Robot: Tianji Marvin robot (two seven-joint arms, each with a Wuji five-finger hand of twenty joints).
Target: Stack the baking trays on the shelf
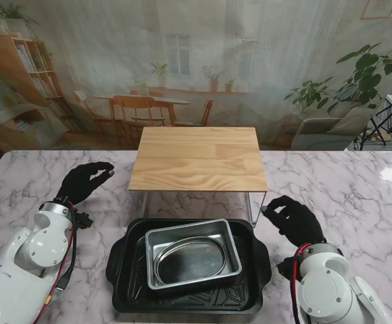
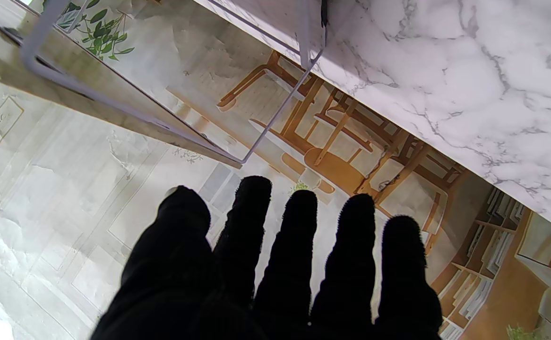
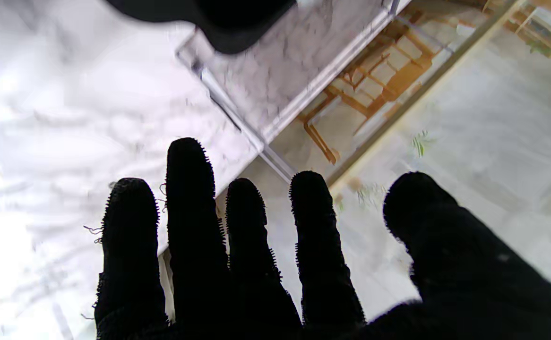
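Trays (image 1: 192,260) nested — shelf (image 1: 198,158) bare.

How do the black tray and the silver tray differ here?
The black tray is dark, wider, with handle lips at its ends; the silver tray is shiny metal and smaller. The black tray sits on the table; the silver tray rests inside it, slightly askew. Both are rectangular, nearer to me than the shelf, and neither is held.
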